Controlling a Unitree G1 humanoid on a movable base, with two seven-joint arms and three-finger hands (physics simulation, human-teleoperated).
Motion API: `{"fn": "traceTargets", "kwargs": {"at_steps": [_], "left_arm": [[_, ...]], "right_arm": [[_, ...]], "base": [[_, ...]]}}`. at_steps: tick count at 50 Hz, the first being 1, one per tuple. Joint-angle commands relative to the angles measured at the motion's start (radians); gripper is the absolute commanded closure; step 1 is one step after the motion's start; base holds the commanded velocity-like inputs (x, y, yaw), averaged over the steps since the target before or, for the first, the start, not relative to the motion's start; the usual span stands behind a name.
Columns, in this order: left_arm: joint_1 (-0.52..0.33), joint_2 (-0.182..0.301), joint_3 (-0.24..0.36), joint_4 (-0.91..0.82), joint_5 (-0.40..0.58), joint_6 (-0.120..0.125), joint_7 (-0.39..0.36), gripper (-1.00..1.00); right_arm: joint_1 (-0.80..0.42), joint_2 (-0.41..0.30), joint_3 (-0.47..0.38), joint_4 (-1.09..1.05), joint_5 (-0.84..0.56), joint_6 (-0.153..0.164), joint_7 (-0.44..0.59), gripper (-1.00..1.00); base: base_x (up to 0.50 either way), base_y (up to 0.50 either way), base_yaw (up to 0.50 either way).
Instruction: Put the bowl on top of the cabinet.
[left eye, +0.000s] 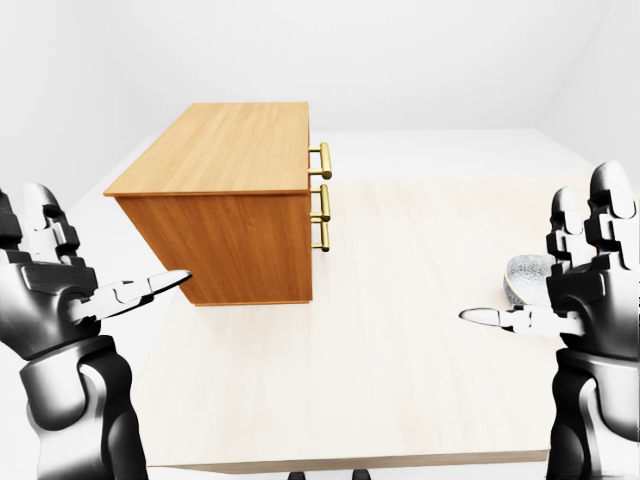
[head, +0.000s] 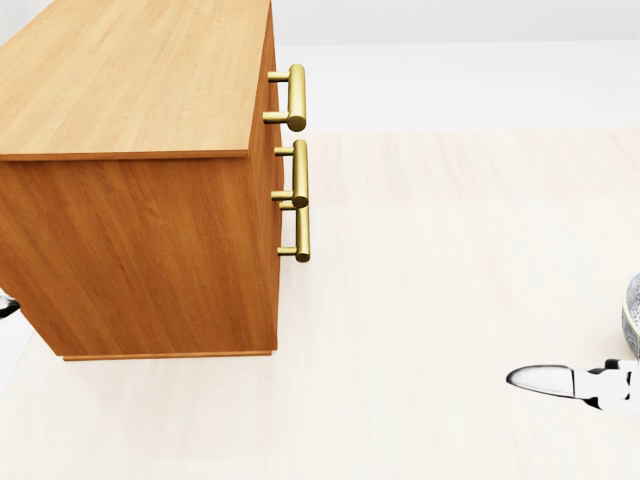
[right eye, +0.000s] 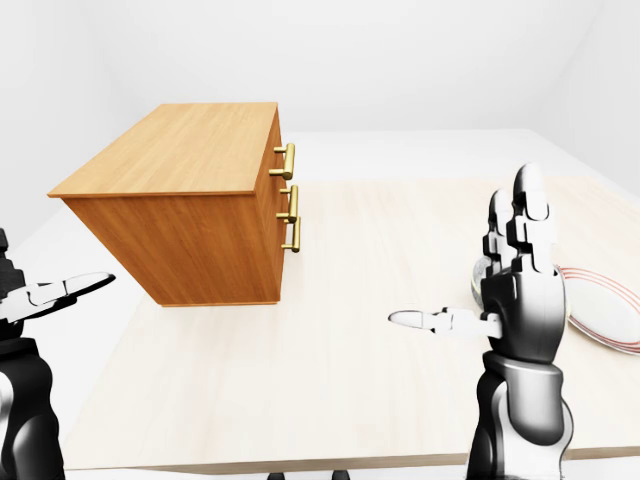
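Observation:
The wooden cabinet (left eye: 222, 205) with brass handles (left eye: 322, 195) stands on the left part of the pale table (left eye: 400, 360); its flat top is bare. The patterned grey bowl (left eye: 524, 279) rests on the table at the right, partly hidden behind my right hand (left eye: 560, 290). In the head view only a sliver of the bowl (head: 633, 312) shows at the right edge. My right hand is open, fingers upright and thumb pointing left, just beside the bowl. My left hand (left eye: 95, 285) is open too, held left of the cabinet's lower corner, holding nothing.
A white plate with a red rim (right eye: 612, 312) lies on the table right of the bowl. The table's near edge (left eye: 350, 465) runs along the bottom of the eye views. White floor and walls surround the table.

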Motion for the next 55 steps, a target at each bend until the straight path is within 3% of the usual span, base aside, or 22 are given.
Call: {"fn": "traceTargets", "kwargs": {"at_steps": [1, 6, 11, 14, 17, 18, 21, 29, 34, 39, 44, 55], "left_arm": [[-0.007, -0.009, -0.014, 0.062, 0.003, 0.000, 0.007, -1.00], [-0.008, -0.008, -0.016, 0.064, 0.004, 0.000, 0.009, -1.00], [-0.007, -0.007, -0.010, 0.052, 0.001, 0.000, 0.009, -1.00], [-0.010, -0.005, -0.008, 0.051, -0.001, 0.000, 0.012, -1.00], [-0.010, -0.006, -0.011, 0.052, 0.000, 0.000, 0.011, -1.00], [-0.009, -0.006, -0.008, 0.045, -0.004, 0.000, 0.011, -1.00], [-0.013, -0.004, -0.007, 0.046, -0.005, 0.000, 0.012, -1.00], [-0.014, -0.002, -0.007, 0.048, -0.006, 0.000, 0.013, -1.00], [-0.018, 0.001, -0.004, 0.049, -0.010, 0.000, 0.015, -1.00], [-0.020, 0.003, -0.005, 0.053, -0.010, 0.000, 0.017, -1.00], [-0.019, 0.001, -0.008, 0.057, -0.008, 0.000, 0.016, -1.00], [-0.017, 0.000, -0.009, 0.054, -0.007, 0.000, 0.016, -1.00]], "right_arm": [[-0.207, -0.175, 0.004, 0.265, -0.147, 0.000, -0.018, -1.00], [-0.240, -0.260, 0.056, 0.419, -0.465, 0.000, -0.024, -1.00], [-0.315, -0.295, 0.065, 0.626, -0.524, 0.000, 0.043, -1.00], [-0.352, -0.357, 0.098, 0.778, -0.636, 0.000, 0.070, -1.00], [-0.398, -0.363, 0.102, 0.923, -0.640, 0.000, 0.042, -1.00], [-0.444, -0.386, 0.125, 1.115, -0.655, 0.000, -0.013, -1.00], [-0.517, -0.441, 0.153, 1.381, -0.669, 0.000, -0.070, -1.00], [-0.700, -0.554, 0.229, 1.889, -0.636, -0.009, -0.143, -1.00], [-0.754, -0.624, 0.297, 1.945, -0.722, 0.000, -0.115, -1.00], [-0.795, -0.687, 0.325, 1.922, -0.846, 0.000, 0.008, -1.00], [-0.783, -0.691, 0.327, 1.954, -0.923, 0.000, 0.018, -1.00], [-0.735, -0.699, 0.308, 1.976, -0.921, 0.000, 0.029, -1.00]], "base": [[0.00, 0.00, 0.00], [0.00, 0.00, 0.00], [0.00, 0.00, 0.00], [0.00, 0.00, 0.00], [0.00, 0.00, 0.00], [0.00, 0.00, 0.00], [0.00, 0.00, 0.00], [0.00, 0.00, 0.00], [0.00, 0.00, 0.00], [0.00, 0.00, 0.00], [0.00, 0.00, 0.00], [0.00, 0.00, 0.00]]}}
